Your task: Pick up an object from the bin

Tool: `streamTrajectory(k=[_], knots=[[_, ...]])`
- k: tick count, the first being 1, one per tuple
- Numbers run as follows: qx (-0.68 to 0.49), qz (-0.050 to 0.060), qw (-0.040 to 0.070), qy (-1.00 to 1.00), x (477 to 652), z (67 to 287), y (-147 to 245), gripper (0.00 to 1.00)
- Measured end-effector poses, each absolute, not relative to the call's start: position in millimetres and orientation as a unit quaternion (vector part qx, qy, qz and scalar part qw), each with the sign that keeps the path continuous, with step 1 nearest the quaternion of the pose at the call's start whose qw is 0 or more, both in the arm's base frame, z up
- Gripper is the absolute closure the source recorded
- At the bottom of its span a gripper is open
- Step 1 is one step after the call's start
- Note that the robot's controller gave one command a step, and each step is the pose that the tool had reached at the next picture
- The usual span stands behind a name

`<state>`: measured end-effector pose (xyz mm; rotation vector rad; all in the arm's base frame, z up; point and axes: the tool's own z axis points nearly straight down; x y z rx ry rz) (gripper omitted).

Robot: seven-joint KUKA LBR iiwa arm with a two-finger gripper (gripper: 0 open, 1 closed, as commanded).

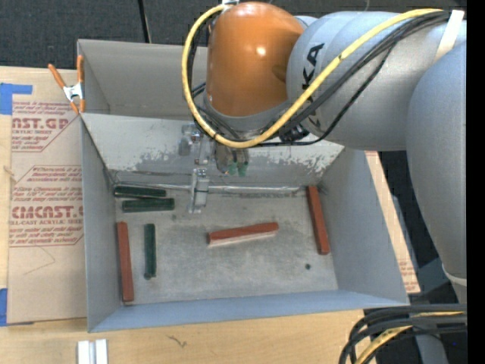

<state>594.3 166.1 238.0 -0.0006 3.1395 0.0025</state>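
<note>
- Your fingers [198,203] look clenched into one narrow tip, and you can see nothing between them.
- They hang below the orange wrist cover [250,55], over bare bin [227,279] floor close to the foot of the back wall.
- No stick lies under the fingers, so nothing has been picked yet.
- Nearest to the fingers are two dark green sticks, just to their left in the view. Both lie flat and almost side by side: the upper green stick [140,192] sits nearer the back wall, and the lower green stick [148,204] is just in front of it.
- Toward the bin's front and a little right of the fingers, a red stick [242,234] lies flat and slightly tilted, apart from everything else.
- Farther right of the fingers, a second red stick [318,220] lies along the right wall.
- Far to the front left of the fingers, a third green stick [149,250] and a brown-red stick [123,262] lie parallel by the left wall, with the brown-red one on the outside.
</note>
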Motion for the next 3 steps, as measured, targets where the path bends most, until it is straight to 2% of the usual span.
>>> streamTrajectory(k=[1, 2, 3], knots=[[-0.172, 0.0, -0.003, 0.985, 545.4, 120, 73, 0.0], [-0.191, -0.001, 0.0, 0.982, 574.6, 66, 20, 0.0], [-0.193, 0.001, 0.001, 0.981, 575.0, 70, 24, 1.0]])
